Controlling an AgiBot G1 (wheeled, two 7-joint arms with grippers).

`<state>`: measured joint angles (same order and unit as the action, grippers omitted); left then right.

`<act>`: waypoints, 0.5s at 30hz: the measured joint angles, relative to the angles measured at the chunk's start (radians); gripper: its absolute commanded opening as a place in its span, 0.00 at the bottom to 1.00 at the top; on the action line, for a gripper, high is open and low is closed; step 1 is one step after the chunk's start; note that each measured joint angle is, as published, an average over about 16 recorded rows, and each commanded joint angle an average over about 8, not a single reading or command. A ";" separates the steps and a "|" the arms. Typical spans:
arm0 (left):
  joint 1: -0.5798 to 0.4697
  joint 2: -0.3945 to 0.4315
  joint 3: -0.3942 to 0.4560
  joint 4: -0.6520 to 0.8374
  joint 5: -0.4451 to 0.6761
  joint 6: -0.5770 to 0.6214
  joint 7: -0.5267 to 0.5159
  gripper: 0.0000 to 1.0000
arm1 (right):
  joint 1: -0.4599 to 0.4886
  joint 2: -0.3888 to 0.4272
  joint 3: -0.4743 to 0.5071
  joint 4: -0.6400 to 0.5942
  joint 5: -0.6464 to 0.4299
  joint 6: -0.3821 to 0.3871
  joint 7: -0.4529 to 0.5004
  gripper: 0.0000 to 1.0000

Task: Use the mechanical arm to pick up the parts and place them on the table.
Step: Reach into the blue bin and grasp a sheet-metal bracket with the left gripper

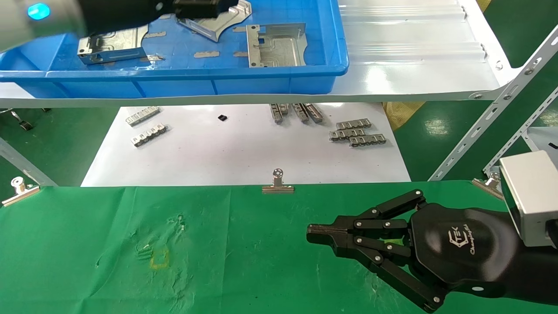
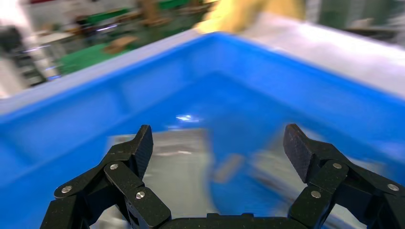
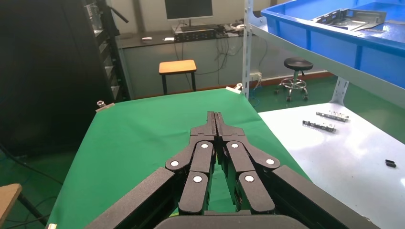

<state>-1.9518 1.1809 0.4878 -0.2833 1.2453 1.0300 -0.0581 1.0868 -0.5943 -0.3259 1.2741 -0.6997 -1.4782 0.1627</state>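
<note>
Three silver stamped parts lie in the blue bin (image 1: 174,78) on the shelf: one at the left (image 1: 111,46), one in the middle (image 1: 218,24), one at the right (image 1: 277,46). My left gripper (image 1: 218,8) reaches into the bin above the middle part. In the left wrist view it (image 2: 219,143) is open and empty, with blurred silver parts (image 2: 176,162) on the bin floor below the fingers. My right gripper (image 1: 314,233), with the TEK logo, is shut and empty high above the green cloth table (image 1: 130,244). It also shows in the right wrist view (image 3: 215,117).
The bin stands on a glossy white shelf (image 1: 414,52) with slanted metal struts (image 1: 492,117) at the right. Below it a white sheet (image 1: 244,152) carries small grey ridged strips (image 1: 357,131). Binder clips (image 1: 277,183) hold the cloth's far edge. A yellow square mark (image 1: 159,258) is on the cloth.
</note>
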 measured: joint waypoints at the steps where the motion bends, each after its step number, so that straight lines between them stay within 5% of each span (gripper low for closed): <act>1: -0.014 0.019 0.004 0.031 0.010 -0.036 0.007 1.00 | 0.000 0.000 0.000 0.000 0.000 0.000 0.000 0.00; 4: -0.047 0.072 0.014 0.106 0.036 -0.138 0.028 1.00 | 0.000 0.000 0.000 0.000 0.000 0.000 0.000 0.02; 7: -0.069 0.112 0.023 0.158 0.056 -0.221 0.045 1.00 | 0.000 0.000 0.000 0.000 0.000 0.000 0.000 0.37; 12: -0.087 0.152 0.037 0.210 0.078 -0.308 0.058 0.43 | 0.000 0.000 0.000 0.000 0.000 0.000 0.000 0.97; 15: -0.091 0.164 0.045 0.227 0.088 -0.340 0.054 0.05 | 0.000 0.000 0.000 0.000 0.000 0.000 0.000 1.00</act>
<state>-2.0423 1.3445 0.5332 -0.0562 1.3337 0.6897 -0.0037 1.0869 -0.5941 -0.3263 1.2741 -0.6994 -1.4781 0.1625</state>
